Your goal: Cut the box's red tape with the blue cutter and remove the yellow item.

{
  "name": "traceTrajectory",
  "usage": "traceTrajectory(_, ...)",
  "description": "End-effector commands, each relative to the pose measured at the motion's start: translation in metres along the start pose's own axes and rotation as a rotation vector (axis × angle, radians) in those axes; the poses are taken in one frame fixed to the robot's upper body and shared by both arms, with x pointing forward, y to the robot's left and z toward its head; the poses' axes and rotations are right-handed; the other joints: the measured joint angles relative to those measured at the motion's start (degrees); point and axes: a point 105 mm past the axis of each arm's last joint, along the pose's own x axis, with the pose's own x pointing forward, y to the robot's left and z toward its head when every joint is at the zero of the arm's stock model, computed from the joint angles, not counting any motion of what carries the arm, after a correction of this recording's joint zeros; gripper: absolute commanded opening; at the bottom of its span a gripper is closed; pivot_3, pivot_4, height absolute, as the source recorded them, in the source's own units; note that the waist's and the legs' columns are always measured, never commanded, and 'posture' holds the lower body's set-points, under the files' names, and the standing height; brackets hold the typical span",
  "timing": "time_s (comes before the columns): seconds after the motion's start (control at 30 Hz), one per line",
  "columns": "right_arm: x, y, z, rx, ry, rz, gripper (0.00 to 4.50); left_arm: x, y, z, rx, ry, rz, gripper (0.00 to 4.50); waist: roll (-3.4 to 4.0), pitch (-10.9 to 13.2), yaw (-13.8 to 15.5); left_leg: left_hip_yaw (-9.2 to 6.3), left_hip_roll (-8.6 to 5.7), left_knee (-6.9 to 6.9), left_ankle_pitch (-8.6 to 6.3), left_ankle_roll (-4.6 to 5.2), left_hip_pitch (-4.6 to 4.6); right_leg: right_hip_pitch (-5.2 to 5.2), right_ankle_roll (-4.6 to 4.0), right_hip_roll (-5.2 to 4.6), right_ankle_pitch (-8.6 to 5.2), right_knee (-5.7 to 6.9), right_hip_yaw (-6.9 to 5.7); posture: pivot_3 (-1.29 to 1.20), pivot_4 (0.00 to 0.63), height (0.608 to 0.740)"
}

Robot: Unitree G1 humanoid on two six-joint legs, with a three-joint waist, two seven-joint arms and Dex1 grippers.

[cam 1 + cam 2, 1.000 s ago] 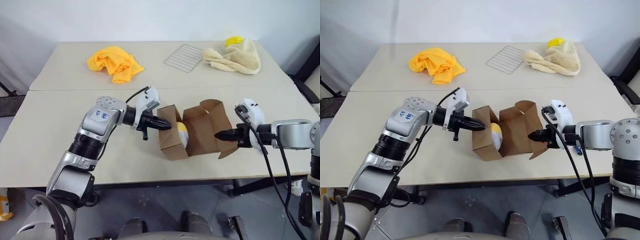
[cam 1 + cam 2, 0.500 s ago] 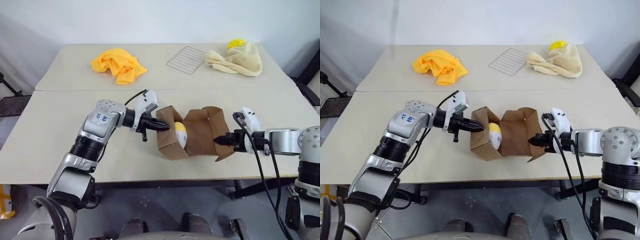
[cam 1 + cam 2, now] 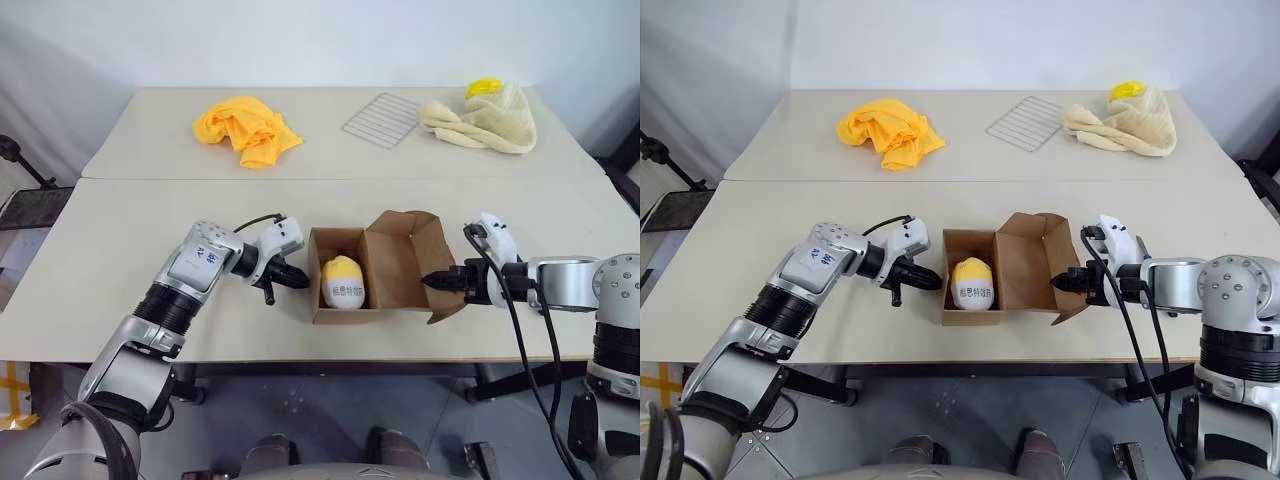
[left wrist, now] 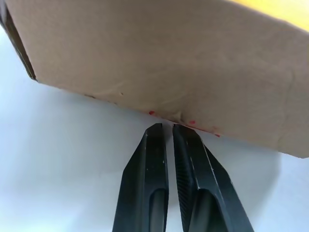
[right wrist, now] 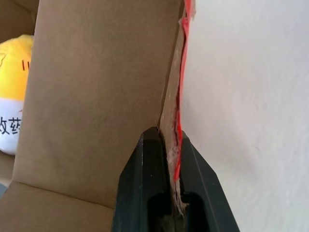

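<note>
the box point(image 3: 375, 265) lay open on the near table point(image 3: 120, 250), flaps spread, its opening facing up. inside, toward the left half, sat the yellow item point(image 3: 343, 283), a rounded yellow-and-white thing with dark print across its white lower part, leaning against the box wall.

the right gripper point(image 3: 432, 280) had its two black fingers pressed together on the box's right-hand flap; in the right wrist view the cardboard edge ran straight down between them, with a strip of the red tape point(image 5: 181, 92) frayed along that edge. so it was pinching the flap.

the left gripper point(image 3: 300, 281) sat just beside the box's left wall, fingers nearly together with only a thin slit between them, holding nothing. the left wrist view showed the tips right at the lower edge of the cardboard, where a few red flecks clung.

on the far table lay an orange cloth point(image 3: 245, 128), a wire rack point(image 3: 387, 119) and a cream towel point(image 3: 484, 118).
</note>
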Motion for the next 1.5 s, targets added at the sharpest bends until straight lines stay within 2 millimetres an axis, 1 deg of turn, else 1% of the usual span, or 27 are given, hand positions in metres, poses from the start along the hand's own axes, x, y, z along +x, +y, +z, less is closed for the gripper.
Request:
traceTrajectory(0.03,0.004,0.007,-0.001,-0.057,-0.004,0.0,0.08,0.018,-0.001,-0.004,-0.019,0.023,0.0,0.39,0.0,0.0,0.1,0.0,0.0,0.01,0.0,0.0,0.01,0.01,0.0,0.0,0.0,0.01,0.0,0.0,0.15,0.74)
traceTrajectory(0.17,0.009,0.002,-0.002,-0.136,-0.021,-0.069,0.08,0.022,0.0,0.001,-0.002,0.012,-0.003,0.39,0.0,0.0,0.0,-0.01,0.0,0.01,-0.01,0.01,0.0,0.0,0.01,0.0,0.0,0.0,0.0,0.0,0.15,0.74)
traceTrajectory(0.27,0.011,0.002,-0.005,-0.165,-0.021,-0.079,0.08,0.024,0.001,0.002,0.0,0.01,-0.008,0.39,0.0,0.0,-0.1,-0.01,0.0,0.0,-0.01,0.01,0.0,0.0,0.01,0.0,0.0,0.0,-0.01,0.0,0.15,0.74)
traceTrajectory(0.47,0.01,0.001,0.001,-0.182,-0.05,-0.086,0.08,0.028,0.002,0.004,0.009,0.007,-0.013,0.39,0.0,0.0,0.0,-0.01,0.0,0.01,-0.01,0.01,0.0,0.0,0.01,0.0,0.0,0.0,0.0,0.0,0.15,0.74)
traceTrajectory(0.73,0.005,-0.002,0.003,-0.2,-0.054,-0.099,0.08,0.029,0.001,0.002,0.014,0.013,-0.023,0.39,-0.01,0.0,-0.1,-0.01,0.0,0.0,-0.01,0.01,0.0,0.0,0.01,0.0,0.0,0.0,0.0,0.0,0.15,0.74)
traceTrajectory(0.77,0.005,-0.002,0.003,-0.204,-0.055,-0.098,0.26,0.029,0.001,0.002,0.014,0.013,-0.023,0.39,0.0,0.0,-0.1,-0.01,0.0,0.01,-0.01,0.01,0.0,0.0,0.01,0.0,0.0,0.0,0.0,0.0,0.15,0.74)
traceTrajectory(0.83,0.0,0.003,0.01,-0.231,-0.082,-0.078,0.69,0.028,0.003,0.002,0.009,0.009,-0.021,0.39,0.0,0.0,-0.1,-0.01,0.0,0.0,-0.01,0.02,0.0,0.0,0.01,0.0,0.0,0.0,0.0,0.0,0.15,0.74)
traceTrajectory(1.1,-0.013,0.009,0.027,-0.297,-0.175,-0.051,3.42,0.025,0.006,0.003,0.0,-0.002,-0.008,0.39,-0.01,0.0,-0.1,-0.02,0.0,0.01,-0.01,0.02,0.0,0.0,0.01,0.0,0.01,0.0,-0.01,0.0,0.15,0.74)
traceTrajectory(1.13,-0.016,0.009,0.029,-0.306,-0.188,-0.052,3.69,0.025,0.007,0.003,-0.004,-0.006,-0.004,0.39,-0.01,0.0,-0.1,-0.02,0.0,0.01,-0.01,0.02,0.0,0.0,0.01,0.0,0.01,0.0,-0.01,0.0,0.15,0.74)
traceTrajectory(1.2,-0.019,0.01,0.033,-0.322,-0.207,-0.055,4.35,0.023,0.008,0.003,-0.009,-0.009,0.0,0.39,-0.01,0.0,-0.1,-0.02,0.0,0.01,-0.01,0.02,0.0,0.0,0.01,0.0,0.0,0.0,-0.01,0.0,0.15,0.74)
traceTrajectory(1.23,-0.02,0.01,0.034,-0.329,-0.212,-0.055,4.43,0.023,0.008,0.003,-0.009,-0.01,0.001,0.39,-0.02,0.0,-0.1,-0.02,0.0,0.01,-0.01,0.02,0.0,0.0,0.01,0.0,0.01,0.0,-0.01,0.0,0.15,0.74)
traceTrajectory(1.37,-0.028,0.021,0.035,-0.411,-0.241,0.004,4.43,0.021,0.011,0.003,-0.024,-0.018,0.013,0.39,-0.03,0.0,-0.1,-0.02,0.0,0.0,-0.01,0.02,0.0,-0.01,0.01,0.0,0.0,-0.01,-0.01,0.0,0.15,0.74)
traceTrajectory(1.5,-0.042,0.01,0.048,-0.487,-0.3,-0.07,4.43,0.01,0.023,0.003,-0.06,-0.047,0.065,0.39,-0.07,0.0,-0.2,-0.02,0.0,0.01,-0.01,0.02,0.0,0.0,0.01,0.0,0.0,-0.01,-0.01,0.0,0.15,0.74)
